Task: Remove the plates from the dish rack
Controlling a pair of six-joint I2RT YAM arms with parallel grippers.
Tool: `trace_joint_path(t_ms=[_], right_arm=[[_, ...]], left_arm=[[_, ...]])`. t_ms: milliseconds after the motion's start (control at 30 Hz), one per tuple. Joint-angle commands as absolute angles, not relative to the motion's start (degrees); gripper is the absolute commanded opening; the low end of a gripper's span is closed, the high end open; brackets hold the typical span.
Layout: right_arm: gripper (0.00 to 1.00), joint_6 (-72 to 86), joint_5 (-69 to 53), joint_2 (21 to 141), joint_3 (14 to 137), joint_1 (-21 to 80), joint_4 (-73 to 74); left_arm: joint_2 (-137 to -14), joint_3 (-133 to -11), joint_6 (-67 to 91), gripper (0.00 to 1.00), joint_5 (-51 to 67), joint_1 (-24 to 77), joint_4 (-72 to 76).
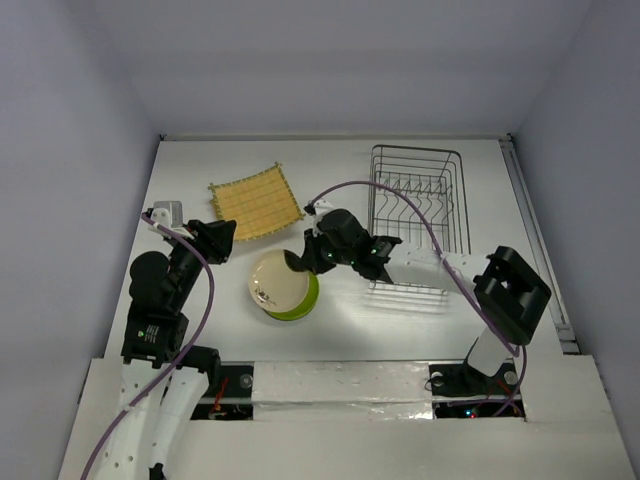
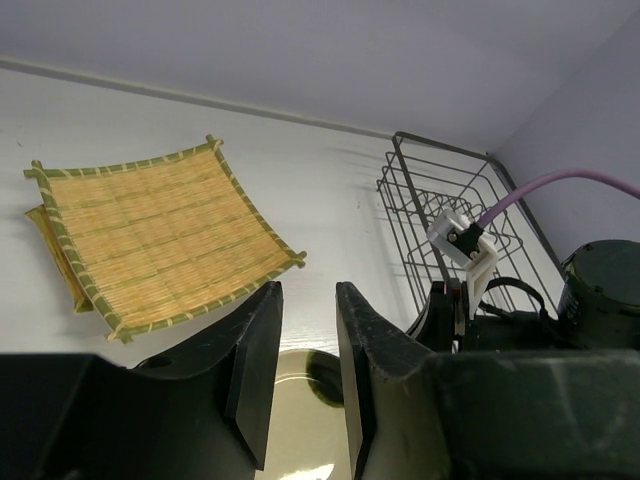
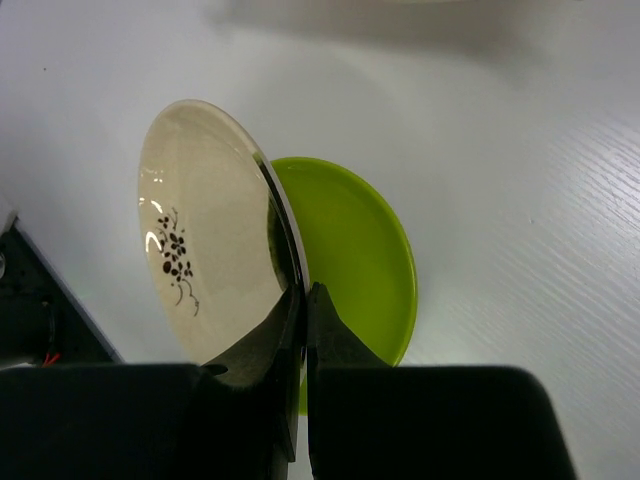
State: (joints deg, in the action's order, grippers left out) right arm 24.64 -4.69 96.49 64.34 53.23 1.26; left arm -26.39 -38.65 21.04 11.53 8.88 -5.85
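Cream plate with the dark floral blotch: glazed, rigid, light, probably ceramic or melamine. I'd expect it to be slick and to chip if dropped. The only practical hold is a pinch on the rim, and that's what it has: the right end effector is clamped across the rim at the lower edge of the wrist view, with thin contact on a glossy surface. My guess is it could pivot in the pinch, so set it down slowly and release low.

It's a disc, so no real long axis. In the wrist view it's tilted, rim running from top centre down to the fingers, blotched face turned toward frame left. From the top camera the face looks mostly upward, centre of frame.

It overlaps a lime green plate, which lies flat and face up on the white desk. Can't tell whether the cream plate's low edge is touching the green one or hanging just above it.

The dish rack is in the upper right of the top view. I see only wires and prongs in it, no plates.

The left end effector is at mid left, jaws a narrow gap apart and holding nothing. It's near the bamboo mat, clear of both plates.
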Motion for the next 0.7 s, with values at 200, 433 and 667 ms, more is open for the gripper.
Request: trace_joint_path(t_ms=[200,433,667], right_arm=[[0.0,27.2,-4.4,96.1,59.7,52.8,-5.5],[0.11,27.2,-2.0,97.6,59.0,52.8,-3.6],[0.48,25.9,-0.4,96.0,59.3,52.8,-1.7]], left_arm=[[-26.6,-40.1,20.8,0.26,11.6,8.6,-3.3],[-26.9,-40.1,20.8,0.26,11.8,8.6,-3.1],[-27.0,-40.0,20.9,0.26,12.0,8.6,-3.0]])
